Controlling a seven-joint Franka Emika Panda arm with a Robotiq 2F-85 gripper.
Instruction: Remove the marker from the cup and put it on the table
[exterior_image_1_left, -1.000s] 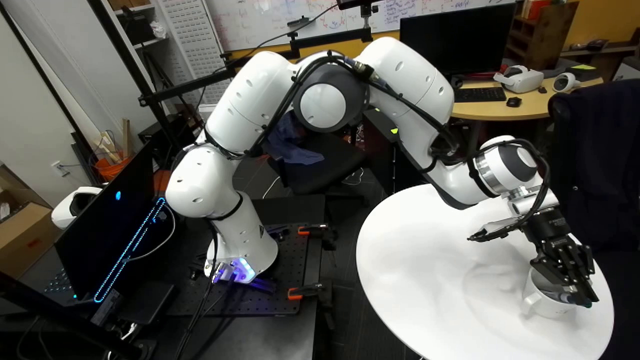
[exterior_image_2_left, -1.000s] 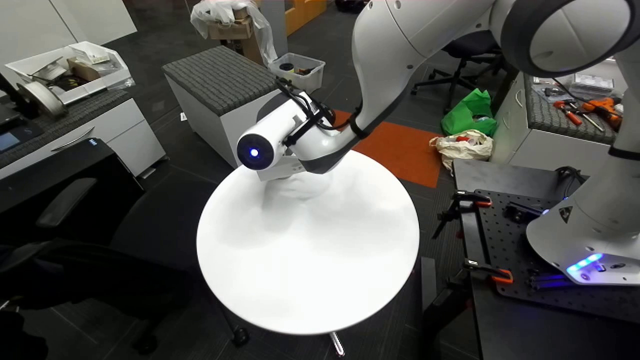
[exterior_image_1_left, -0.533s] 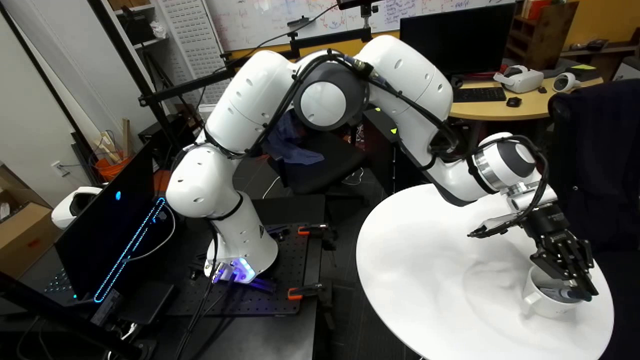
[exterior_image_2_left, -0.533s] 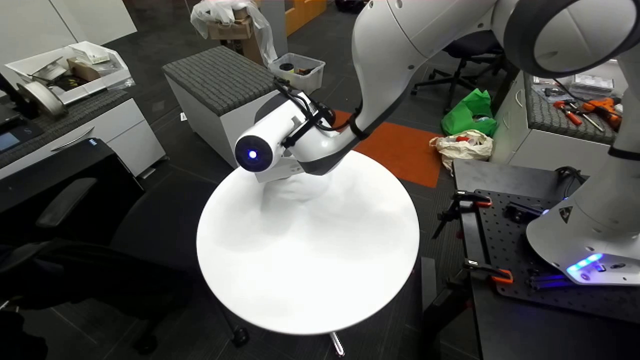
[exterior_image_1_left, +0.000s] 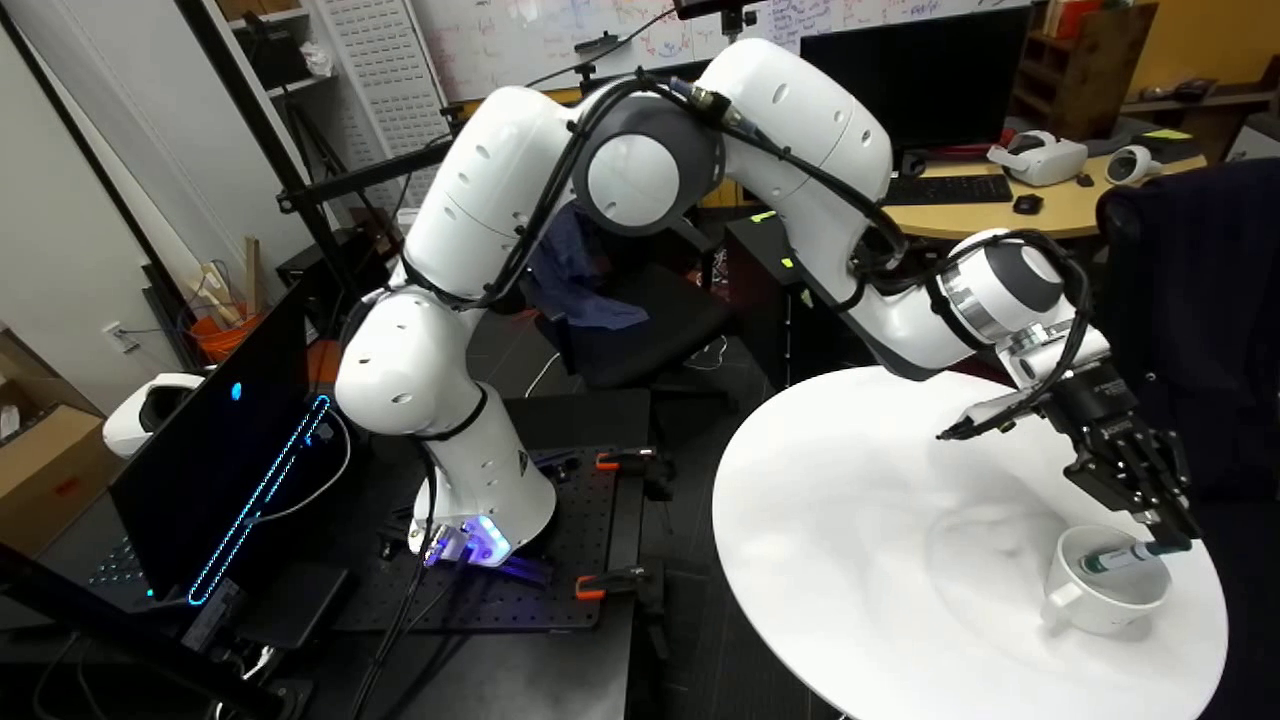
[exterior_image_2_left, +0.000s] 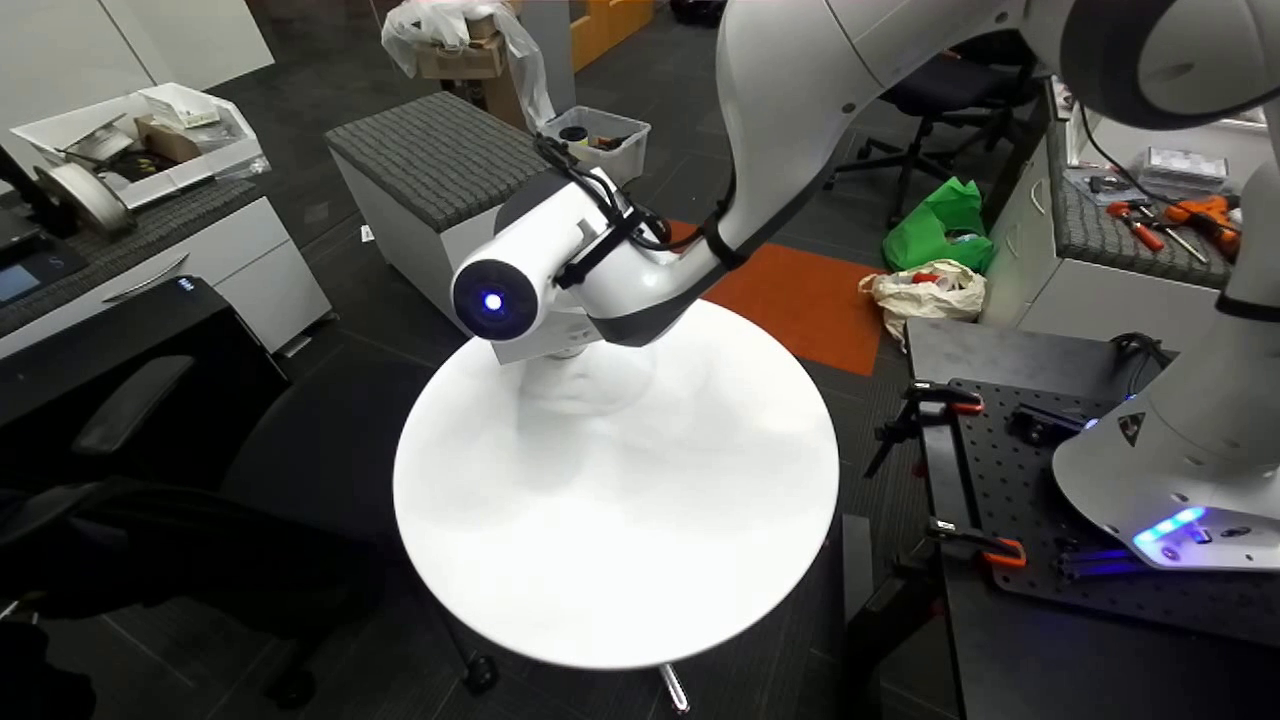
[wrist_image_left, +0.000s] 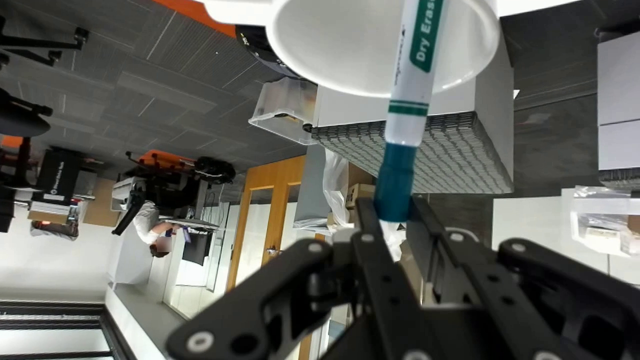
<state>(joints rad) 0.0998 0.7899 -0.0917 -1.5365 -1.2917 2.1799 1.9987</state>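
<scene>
Slanting across the mouth of the cup (exterior_image_1_left: 1105, 612), the marker (exterior_image_1_left: 1122, 556) points its green end left and a little down in an exterior view, its blue-green end at my gripper (wrist_image_left: 393, 206). In the wrist view its long axis runs from my gripper toward the top, leaning slightly right, the lettering set against the cup's inside. My jaws stand narrow, at the marker's width, one on each side of the blue-green end, holding it there. How deep the green end sits, and whether the marker touches the rim, I cannot tell. The cup stands upright on the bench (exterior_image_1_left: 850, 500), near its round edge; away from that edge the white top spreads wide. In an exterior view a chair (exterior_image_2_left: 330, 445) stands close beside the bench and a cabinet (exterior_image_2_left: 440, 170) near it, while my arm (exterior_image_2_left: 780, 120) reaches over the edge and hides cup and marker.
</scene>
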